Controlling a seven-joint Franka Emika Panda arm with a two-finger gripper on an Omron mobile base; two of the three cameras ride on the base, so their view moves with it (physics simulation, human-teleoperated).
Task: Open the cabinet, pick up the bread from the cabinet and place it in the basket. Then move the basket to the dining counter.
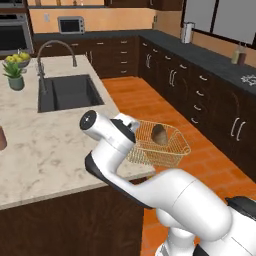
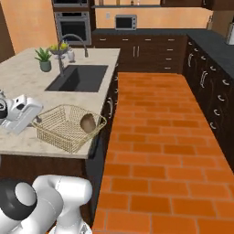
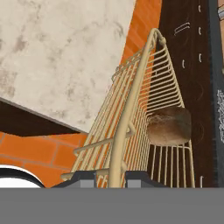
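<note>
Gripper nearly closed, pinching the basket by its rim, basket tilted and hanging at the near corner of the dining counter partly over the brick floor, bread sitting inside against the far wall.

Bare dining counter lies beside the basket; sink, faucet and plant stand farther back.

Basket near side: only left end hidden behind the arm, left base view.
Fingertips: cut off by the hand view's bottom.
Bread: lower part behind mesh.
</note>
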